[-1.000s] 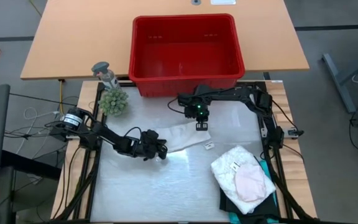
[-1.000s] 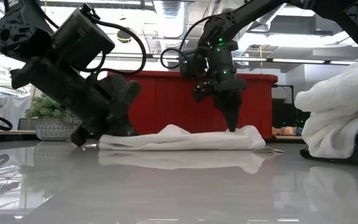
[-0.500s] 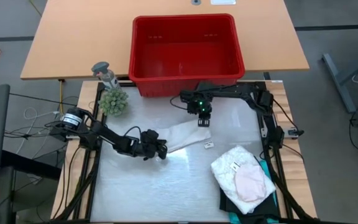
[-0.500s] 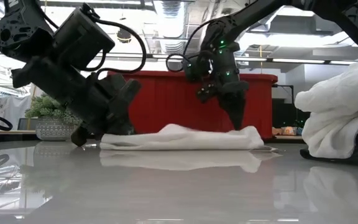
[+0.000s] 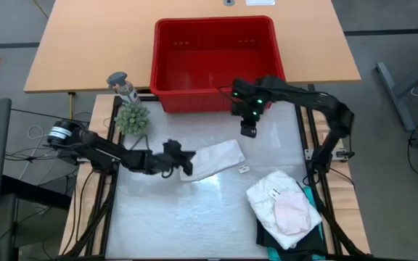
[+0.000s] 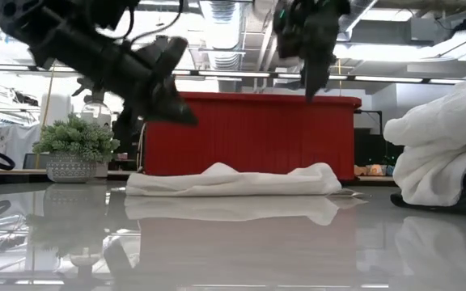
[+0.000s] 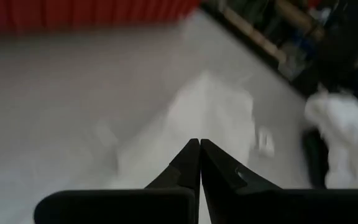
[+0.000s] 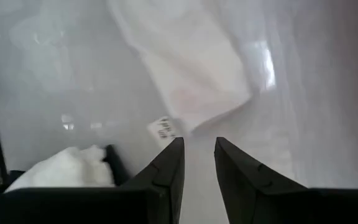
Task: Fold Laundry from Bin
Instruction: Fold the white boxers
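High view: one red bin (image 5: 216, 61), one small white cloth (image 5: 216, 158) flat mid-table, one garment pile (image 5: 285, 206) at a corner. Left wrist view: my left gripper (image 7: 199, 149) is pinched closed, empty. Right wrist view: my right gripper (image 8: 199, 155) stands slightly apart, empty, above the cloth.

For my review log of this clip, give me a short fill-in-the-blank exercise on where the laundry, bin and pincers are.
1. The small white cloth lies flat on the ____.
2. The red bin holds ____ laundry.
3. The left pincer, raised above the cloth, has its fingers ____.
4. The right pincer, raised above the cloth and holding nothing, has its fingers ____.

Missing words: table; no; shut; open
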You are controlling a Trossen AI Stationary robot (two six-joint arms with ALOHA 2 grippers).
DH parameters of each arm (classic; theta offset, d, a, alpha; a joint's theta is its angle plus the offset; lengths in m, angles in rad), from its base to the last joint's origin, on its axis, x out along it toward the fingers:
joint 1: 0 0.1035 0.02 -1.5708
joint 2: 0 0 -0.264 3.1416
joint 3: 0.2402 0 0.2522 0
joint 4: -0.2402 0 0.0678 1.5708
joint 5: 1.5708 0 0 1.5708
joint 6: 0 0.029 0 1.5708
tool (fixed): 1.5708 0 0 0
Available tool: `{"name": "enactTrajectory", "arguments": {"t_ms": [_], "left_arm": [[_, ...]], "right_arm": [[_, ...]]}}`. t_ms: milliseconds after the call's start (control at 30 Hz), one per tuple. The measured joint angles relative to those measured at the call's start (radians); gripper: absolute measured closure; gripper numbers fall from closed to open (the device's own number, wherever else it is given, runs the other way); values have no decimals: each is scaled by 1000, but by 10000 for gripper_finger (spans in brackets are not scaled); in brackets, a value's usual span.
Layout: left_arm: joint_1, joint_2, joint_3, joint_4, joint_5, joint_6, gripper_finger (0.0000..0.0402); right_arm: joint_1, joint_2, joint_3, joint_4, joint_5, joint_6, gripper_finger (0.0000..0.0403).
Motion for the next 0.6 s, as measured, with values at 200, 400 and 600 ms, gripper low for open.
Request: {"name": "enactTrajectory", "arguments": {"t_ms": [200, 400, 600], "left_arm": [[156, -82, 6, 115, 267, 278, 401], [347, -16, 126, -33, 661, 458, 401], [399, 156, 290, -258, 1005, 693, 401]], "right_arm": [[160, -257, -257, 211, 30, 177, 286], [333, -430, -530, 512, 89, 514, 286], [463, -461, -598, 548, 234, 705, 286]]}}
